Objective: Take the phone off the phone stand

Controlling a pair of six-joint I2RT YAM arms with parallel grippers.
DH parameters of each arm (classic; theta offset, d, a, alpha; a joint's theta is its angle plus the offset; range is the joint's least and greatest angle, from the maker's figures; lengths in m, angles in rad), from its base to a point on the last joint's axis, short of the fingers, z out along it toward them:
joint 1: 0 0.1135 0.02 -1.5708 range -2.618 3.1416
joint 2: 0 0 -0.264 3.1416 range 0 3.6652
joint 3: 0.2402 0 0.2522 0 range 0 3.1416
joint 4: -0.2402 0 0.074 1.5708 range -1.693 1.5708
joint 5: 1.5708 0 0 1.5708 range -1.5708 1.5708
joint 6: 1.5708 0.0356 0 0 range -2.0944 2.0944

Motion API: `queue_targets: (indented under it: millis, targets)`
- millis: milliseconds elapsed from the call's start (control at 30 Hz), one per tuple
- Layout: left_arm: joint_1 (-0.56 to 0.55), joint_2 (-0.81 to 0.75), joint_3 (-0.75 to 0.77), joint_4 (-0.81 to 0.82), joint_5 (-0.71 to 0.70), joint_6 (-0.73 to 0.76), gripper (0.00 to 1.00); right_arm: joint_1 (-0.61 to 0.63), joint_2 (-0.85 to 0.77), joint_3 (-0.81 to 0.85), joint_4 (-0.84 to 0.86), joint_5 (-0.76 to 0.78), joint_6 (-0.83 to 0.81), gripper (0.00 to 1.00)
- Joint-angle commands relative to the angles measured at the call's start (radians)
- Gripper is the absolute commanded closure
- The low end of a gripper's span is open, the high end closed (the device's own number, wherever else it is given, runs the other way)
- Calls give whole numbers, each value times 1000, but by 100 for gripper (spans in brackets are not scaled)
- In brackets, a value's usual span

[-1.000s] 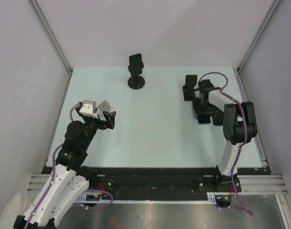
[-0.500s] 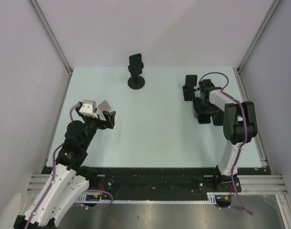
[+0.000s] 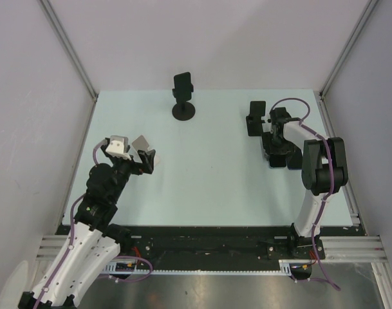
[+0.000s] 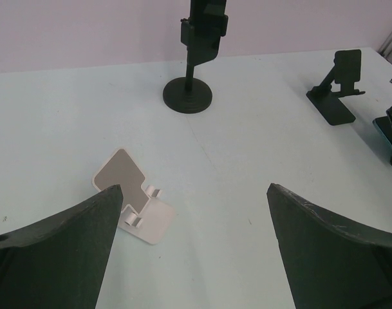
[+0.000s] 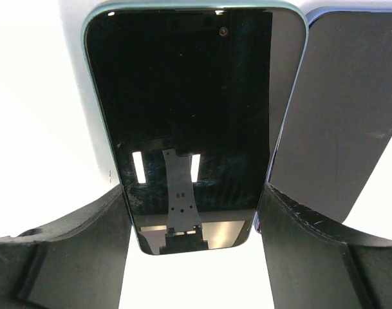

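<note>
A phone (image 5: 183, 122) with a black screen and teal rim lies flat on the table, beside a second dark phone (image 5: 337, 109). My right gripper (image 5: 192, 193) is closed on the teal phone's near end, one finger against each side. In the top view the right gripper (image 3: 273, 145) hangs over both phones (image 3: 277, 159). An empty black folding stand (image 3: 255, 118) stands just behind them and also shows in the left wrist view (image 4: 340, 90). My left gripper (image 3: 146, 159) is open and empty.
A black pole stand (image 3: 183, 96) with a round base stands at the back centre, also in the left wrist view (image 4: 194, 58); I cannot tell whether its head holds a phone. A small white stand (image 4: 131, 193) sits by my left gripper (image 4: 194, 219).
My right wrist has shifted slightly to the right over the phones. The left arm has not moved.
</note>
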Motion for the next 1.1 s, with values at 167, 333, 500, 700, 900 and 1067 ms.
queue_targets:
  millis: [167,333,500,700,900,1067]
  targets:
    - [6,-17,0,21,8,12,0,2,-22,-28,-18,-24,-57,23]
    - [6,-20,0,21,10,13,0,19,-8,-30,-23,5,-51,20]
    - [6,-20,0,21,8,12,0,18,-2,-33,-21,16,-46,21]
    - [6,-21,-1,19,8,10,0,7,-2,-42,-20,48,-19,25]
    - [6,-20,-1,21,11,10,0,-19,-10,-51,-26,65,15,28]
    - [6,-20,-1,21,11,10,0,-27,-20,-59,-29,65,45,29]
